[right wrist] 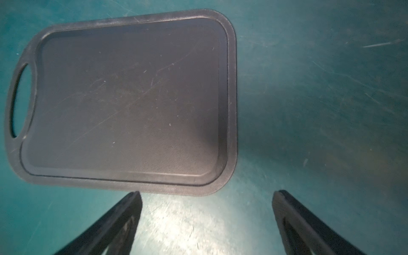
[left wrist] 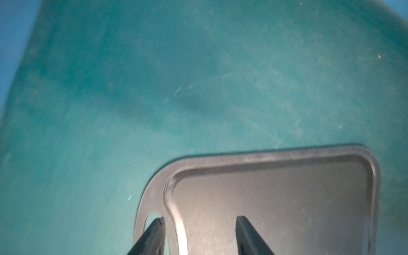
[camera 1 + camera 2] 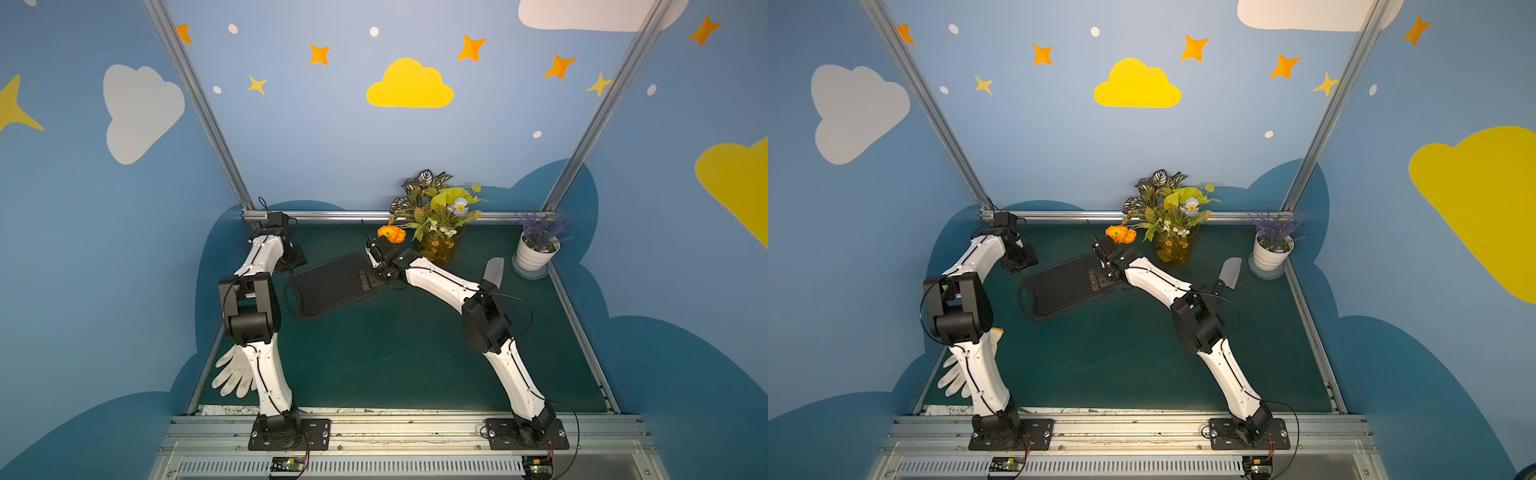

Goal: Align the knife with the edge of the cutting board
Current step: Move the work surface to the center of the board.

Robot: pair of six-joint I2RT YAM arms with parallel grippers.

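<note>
The black cutting board (image 3: pixel 328 286) lies slanted on the green mat, left of centre, its handle hole toward the left arm. The knife (image 3: pixel 1230 272) lies far to the right near the white pot, its silver-grey blade pointing toward the back wall and its black handle partly behind the right arm's elbow. My left gripper (image 2: pixel 199 220) is open above the board's (image 2: pixel 276 198) handle end, one finger over the hole, holding nothing. My right gripper (image 1: pixel 207 194) is wide open over bare mat just off the board's (image 1: pixel 123 99) other end, holding nothing.
A vase of artificial flowers (image 3: pixel 436 220) stands at the back just behind the right wrist. A white pot of lavender (image 3: pixel 536 249) sits in the back right corner. A white glove (image 3: pixel 235 374) lies at the near left. Aluminium rails edge the mat.
</note>
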